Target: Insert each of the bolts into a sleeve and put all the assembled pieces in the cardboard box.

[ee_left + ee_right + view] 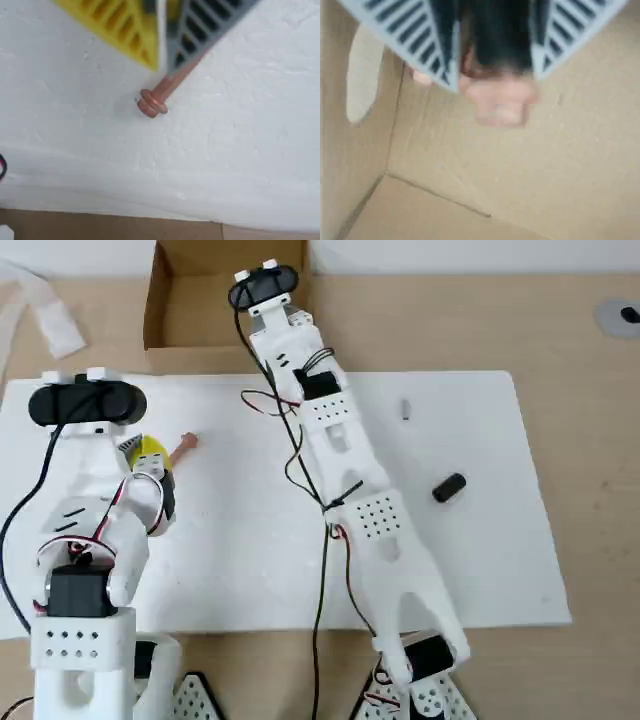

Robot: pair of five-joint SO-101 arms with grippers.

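Observation:
My left gripper (162,67), with one yellow and one grey finger, is shut just above a copper bolt (154,103) whose head touches the white foam mat (240,150). From above, that bolt (184,443) sticks out from under the left gripper (160,453) at the mat's left side. My right arm (330,430) stretches over the cardboard box (170,310). Inside the box (470,175), my right gripper (495,80) holds a black sleeve (500,35) with a copper bolt head (500,102) poking out of it. A loose black sleeve (449,487) lies on the mat's right side.
A small grey bolt (406,410) lies on the mat (240,540) behind the loose sleeve. The box stands beyond the mat's far edge, on the brown tabletop (580,440). White tape scraps (50,320) lie at the far left, and cables (320,570) trail along the right arm.

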